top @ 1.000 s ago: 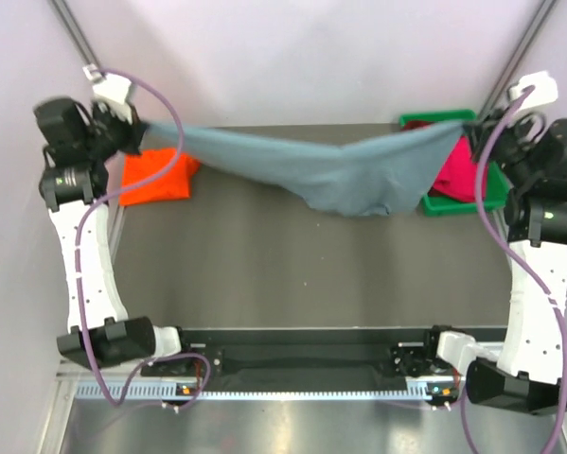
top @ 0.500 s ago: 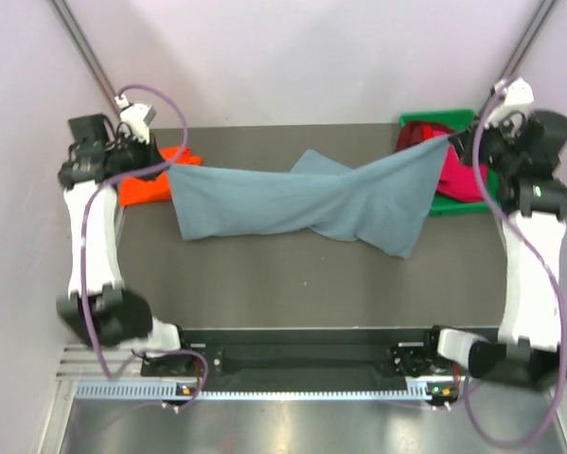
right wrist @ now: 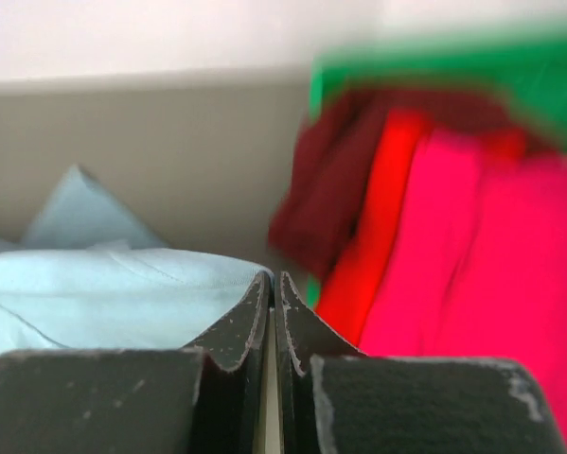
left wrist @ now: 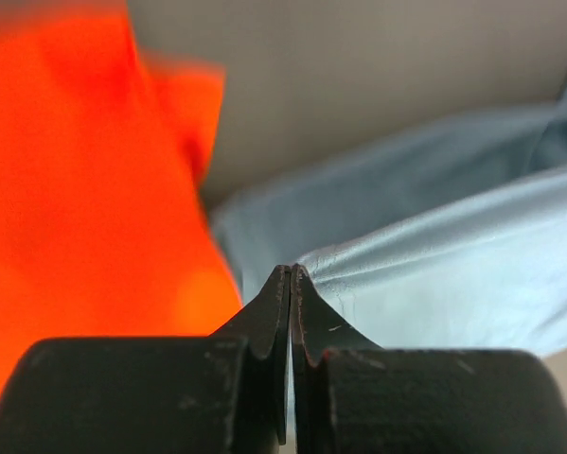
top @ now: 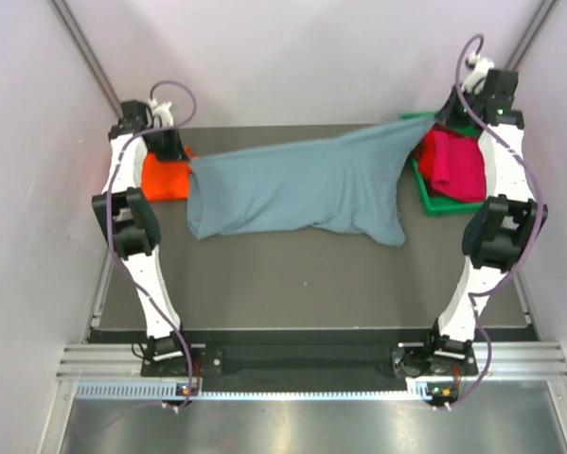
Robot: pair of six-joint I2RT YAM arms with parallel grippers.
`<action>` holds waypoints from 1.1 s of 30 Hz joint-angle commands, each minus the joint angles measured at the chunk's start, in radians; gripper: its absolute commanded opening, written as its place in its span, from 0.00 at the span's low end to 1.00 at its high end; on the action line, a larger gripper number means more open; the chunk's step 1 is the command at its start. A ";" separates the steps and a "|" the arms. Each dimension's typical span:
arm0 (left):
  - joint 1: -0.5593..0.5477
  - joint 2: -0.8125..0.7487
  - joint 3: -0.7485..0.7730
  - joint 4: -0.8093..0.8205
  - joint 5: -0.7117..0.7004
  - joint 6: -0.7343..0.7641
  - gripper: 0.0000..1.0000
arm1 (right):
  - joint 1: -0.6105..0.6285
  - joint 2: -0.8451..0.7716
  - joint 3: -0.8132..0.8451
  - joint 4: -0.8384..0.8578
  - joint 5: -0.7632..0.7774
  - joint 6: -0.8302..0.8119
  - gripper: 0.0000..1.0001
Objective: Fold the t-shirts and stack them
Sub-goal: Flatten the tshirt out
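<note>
The slate blue-grey t-shirt [top: 302, 189] is stretched across the back half of the table, its lower part lying on the surface. My left gripper [top: 181, 154] is shut on its left corner [left wrist: 397, 284], right beside the folded orange-red t-shirt [top: 163, 177], which fills the left of the left wrist view [left wrist: 75, 189]. My right gripper [top: 436, 121] is shut on the shirt's right corner [right wrist: 103, 293], held a little higher at the edge of the bin. Crimson and magenta t-shirts [top: 453, 163] lie in the bin, and also show in the right wrist view [right wrist: 472, 255].
The green plastic bin [top: 433, 203] stands at the back right corner, its rim in the right wrist view [right wrist: 425, 66]. The dark table [top: 302, 284] runs from the shirt to the front rail. Both arms reach along the table's sides, with walls close behind.
Both arms have swung in and moved lower. The blue-grey shirt, hanging and twisted between them before, has come down and spread flatter over the table.
</note>
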 commanded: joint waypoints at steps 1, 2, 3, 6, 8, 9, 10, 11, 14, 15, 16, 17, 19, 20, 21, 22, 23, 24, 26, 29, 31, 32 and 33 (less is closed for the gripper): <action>-0.034 -0.003 0.278 0.088 -0.053 -0.010 0.00 | -0.014 -0.027 0.289 0.101 0.082 -0.006 0.00; -0.046 -0.010 0.313 0.115 -0.055 -0.013 0.00 | -0.014 -0.032 0.321 0.101 0.084 0.003 0.00; -0.050 -0.050 0.333 0.134 -0.058 -0.019 0.00 | -0.014 -0.062 0.358 0.102 0.081 0.014 0.00; -0.048 -0.145 0.327 0.230 -0.061 -0.047 0.00 | -0.014 -0.180 0.350 0.118 0.069 0.023 0.00; -0.045 -0.257 0.258 0.258 -0.058 -0.041 0.00 | -0.014 -0.251 0.318 0.113 0.049 0.014 0.00; -0.044 -0.335 0.226 0.258 -0.038 -0.034 0.00 | -0.014 -0.335 0.254 0.118 0.040 0.004 0.00; -0.042 -0.372 0.154 0.241 -0.024 0.001 0.00 | -0.014 -0.381 0.210 0.121 0.018 -0.004 0.00; -0.042 -0.406 0.119 0.208 -0.013 0.024 0.00 | -0.014 -0.426 0.158 0.130 0.009 -0.015 0.00; -0.036 -0.534 -0.042 0.065 0.039 0.122 0.00 | -0.014 -0.585 -0.062 0.126 -0.014 -0.078 0.00; -0.036 -0.603 -0.096 0.021 0.045 0.142 0.00 | -0.014 -0.648 -0.160 0.107 -0.016 -0.114 0.00; -0.033 -0.637 -0.209 0.002 0.047 0.189 0.00 | -0.012 -0.679 -0.206 0.095 -0.011 -0.131 0.00; -0.031 -0.671 -0.262 -0.016 0.050 0.215 0.00 | -0.014 -0.708 -0.252 0.083 -0.011 -0.145 0.00; -0.024 -0.755 -0.378 -0.087 0.051 0.278 0.00 | -0.015 -0.805 -0.370 0.047 -0.023 -0.182 0.00; -0.022 -0.781 -0.403 -0.113 0.054 0.294 0.00 | -0.015 -0.837 -0.404 0.015 -0.028 -0.190 0.00; -0.022 -0.824 -0.438 -0.139 0.056 0.304 0.00 | -0.014 -0.893 -0.459 -0.003 -0.033 -0.203 0.00; -0.020 -0.841 -0.446 -0.163 0.059 0.327 0.00 | -0.015 -0.921 -0.481 -0.023 -0.034 -0.208 0.00; -0.020 -0.860 -0.452 -0.226 0.065 0.334 0.00 | -0.014 -0.946 -0.498 -0.069 -0.036 -0.208 0.00; -0.020 -0.887 -0.461 -0.249 0.071 0.337 0.00 | -0.015 -0.990 -0.524 -0.095 -0.043 -0.217 0.00; -0.019 -0.915 -0.472 -0.324 0.088 0.351 0.00 | -0.014 -1.033 -0.547 -0.165 -0.062 -0.221 0.00; -0.020 -0.960 -0.512 -0.412 0.091 0.351 0.00 | -0.015 -1.104 -0.593 -0.258 -0.086 -0.230 0.00; -0.020 -0.983 -0.546 -0.461 0.094 0.364 0.00 | -0.015 -1.142 -0.619 -0.311 -0.108 -0.256 0.00; -0.020 -0.987 -0.557 -0.492 0.093 0.374 0.00 | -0.015 -1.152 -0.630 -0.363 -0.111 -0.263 0.00; -0.020 -0.996 -0.578 -0.537 0.082 0.380 0.00 | -0.015 -1.174 -0.650 -0.387 -0.114 -0.285 0.00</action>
